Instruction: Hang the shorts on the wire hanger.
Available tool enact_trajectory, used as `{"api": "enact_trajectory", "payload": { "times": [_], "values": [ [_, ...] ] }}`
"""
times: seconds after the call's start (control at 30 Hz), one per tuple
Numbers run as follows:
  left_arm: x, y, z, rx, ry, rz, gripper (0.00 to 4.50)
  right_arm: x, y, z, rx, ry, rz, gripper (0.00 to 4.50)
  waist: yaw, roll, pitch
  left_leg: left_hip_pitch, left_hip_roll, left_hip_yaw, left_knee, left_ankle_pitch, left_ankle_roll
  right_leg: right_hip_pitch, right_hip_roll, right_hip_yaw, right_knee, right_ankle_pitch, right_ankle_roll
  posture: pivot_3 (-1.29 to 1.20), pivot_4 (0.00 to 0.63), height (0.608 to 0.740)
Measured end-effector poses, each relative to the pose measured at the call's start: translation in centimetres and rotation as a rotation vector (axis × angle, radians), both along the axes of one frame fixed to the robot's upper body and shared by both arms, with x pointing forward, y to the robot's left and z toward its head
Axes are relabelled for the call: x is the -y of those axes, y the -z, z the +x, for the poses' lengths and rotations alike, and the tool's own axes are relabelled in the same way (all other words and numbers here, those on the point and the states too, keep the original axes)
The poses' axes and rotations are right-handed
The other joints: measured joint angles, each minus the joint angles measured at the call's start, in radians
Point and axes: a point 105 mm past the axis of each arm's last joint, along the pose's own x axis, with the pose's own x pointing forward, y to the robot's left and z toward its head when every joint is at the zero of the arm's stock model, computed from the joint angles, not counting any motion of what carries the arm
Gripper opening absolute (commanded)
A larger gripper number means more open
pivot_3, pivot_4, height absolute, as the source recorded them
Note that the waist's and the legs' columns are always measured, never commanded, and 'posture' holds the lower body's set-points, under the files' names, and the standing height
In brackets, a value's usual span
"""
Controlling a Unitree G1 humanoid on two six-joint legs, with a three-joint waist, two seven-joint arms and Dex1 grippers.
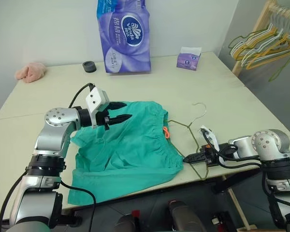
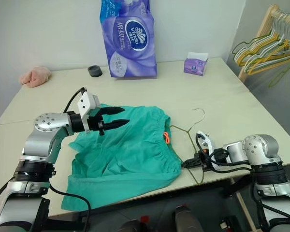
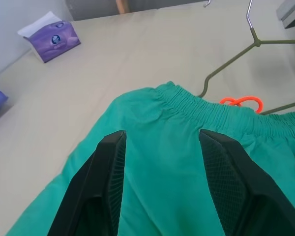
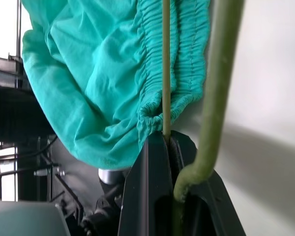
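Teal shorts (image 1: 128, 147) lying flat on bench (image 1: 232, 104), wire hanger (image 1: 191, 140) touching waistband side. R fingers (image 1: 194, 157) pinching hanger's corner; L fingers (image 1: 120, 110) spread, hovering over shorts. Risk: thin wire twisting in pinch, snagging elastic, bunching fabric.

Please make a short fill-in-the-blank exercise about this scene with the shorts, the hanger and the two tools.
1. The right tool is shut on the wire ____.
2. The left tool is open and hovers above the teal-green ____.
3. The orange tag sits at the shorts' ____.
4. The purple tissue box stands on the ____.

Missing words: hanger; shorts; waistband; table
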Motion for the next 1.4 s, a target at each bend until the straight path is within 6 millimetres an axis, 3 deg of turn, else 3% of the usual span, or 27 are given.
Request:
{"api": "enact_trajectory", "payload": {
  "times": [0.33,0.63,0.73,0.9,1.13,1.3,1.4],
  "values": [
    [-1.0,0.6,-0.1,-0.004,-0.03,0.037,2.46,-3.3,1.0,3.6,0.047,0.021,-0.012,0.0,0.003,0.0,0.0,-0.001,0.0,0.0,0.001,0.0,0.0,-0.002,-0.001,0.0,0.001,0.0,0.0,-0.19,0.096,0.74],
    [-2.7,-0.2,1.2,-0.03,-0.158,-0.041,2.46,-3.8,-1.5,5.5,0.192,0.057,0.051,0.0,0.001,0.0,0.0,-0.002,-0.001,-0.001,0.0,0.0,0.0,-0.003,-0.001,0.0,0.002,0.0,0.0,-0.21,0.089,0.74],
    [-3.5,-1.7,2.1,-0.008,-0.211,-0.104,3.0,-4.7,-2.7,5.8,0.287,0.035,0.064,0.0,0.0,0.0,0.0,-0.002,-0.001,-0.001,0.0,0.0,0.0,-0.004,-0.001,-0.001,0.003,0.0,0.0,-0.21,0.087,0.74],
    [-4.1,-3.6,2.7,0.026,-0.236,-0.167,4.45,-6.0,-3.7,6.4,0.473,-0.021,0.025,0.0,-0.001,0.0,-0.001,-0.003,-0.001,-0.001,0.0,0.0,0.0,-0.004,-0.002,0.0,0.003,0.0,0.0,-0.21,0.086,0.74],
    [-4.6,-6.2,2.8,0.039,-0.205,-0.212,4.45,-6.8,-4.1,5.8,0.635,-0.125,-0.03,0.0,-0.001,0.0,-0.001,-0.003,-0.001,-0.001,0.0,0.0,-0.001,-0.005,-0.002,0.0,0.003,0.0,-0.001,-0.21,0.081,0.74],
    [-4.4,-7.9,1.6,0.069,-0.06,-0.039,4.45,-6.6,-3.6,5.0,0.695,-0.219,-0.102,0.0,-0.001,0.001,-0.001,-0.003,-0.001,-0.001,0.0,0.0,-0.001,-0.006,-0.002,0.0,0.003,0.0,-0.001,-0.21,0.079,0.74],
    [-3.7,-7.5,0.9,0.064,0.048,0.102,4.45,-6.8,-3.6,4.5,0.73,-0.275,-0.12,0.0,-0.002,0.001,-0.001,-0.003,-0.001,-0.001,0.0,0.0,-0.001,-0.006,-0.002,0.0,0.003,0.0,-0.001,-0.21,0.076,0.74]
  ]
}}
